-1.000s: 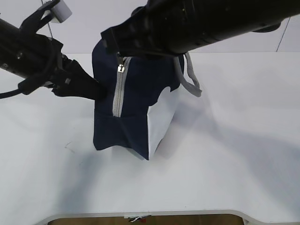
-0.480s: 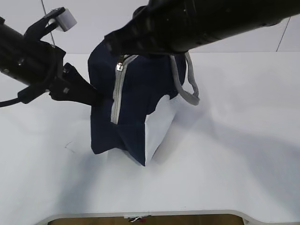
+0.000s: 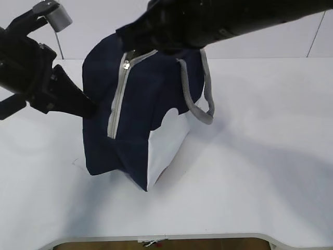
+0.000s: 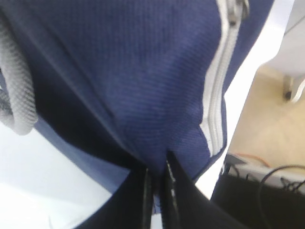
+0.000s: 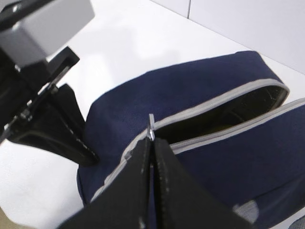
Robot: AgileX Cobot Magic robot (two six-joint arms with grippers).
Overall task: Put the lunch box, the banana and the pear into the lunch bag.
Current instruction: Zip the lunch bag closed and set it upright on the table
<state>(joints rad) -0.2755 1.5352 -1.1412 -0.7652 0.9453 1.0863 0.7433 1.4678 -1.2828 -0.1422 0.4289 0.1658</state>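
- The left gripper (image 4: 157, 183) is closed on a pinch of the lunch bag (image 3: 140, 114) — its two black, flat-sided fingers (image 4: 174, 191) meet on a fold of the ribbed navy fabric just beside the lower end of the grey zipper (image 4: 217, 114).
- In the exterior view that gripper (image 3: 89, 110) tapers to a dark wedge pressed into the bag's left side, with the arm's boxy black body behind it.
- The right gripper (image 5: 151, 143) is clamped shut on the small metal zipper pull (image 5: 151, 128), its matte black fingers (image 5: 164, 157) narrowing to a point at the pull.
- Past the pull, the zipper's two pale grey tracks spread apart along the top into a long, lens-shaped gap; the inside is dark and I cannot tell what it holds.
- The bag is a boxy, soft-sided shape in woven navy cloth, standing on the white table (image 3: 260, 156) and leaning slightly.
- A smooth white side panel (image 3: 166, 143) faces the camera's right, with a wavy upper edge against the navy.
- A grey woven handle (image 3: 205, 99) — rope-like, coarse in texture — hangs in a loop over the right side.
- The table surface is plain and matte, with soft shadows.
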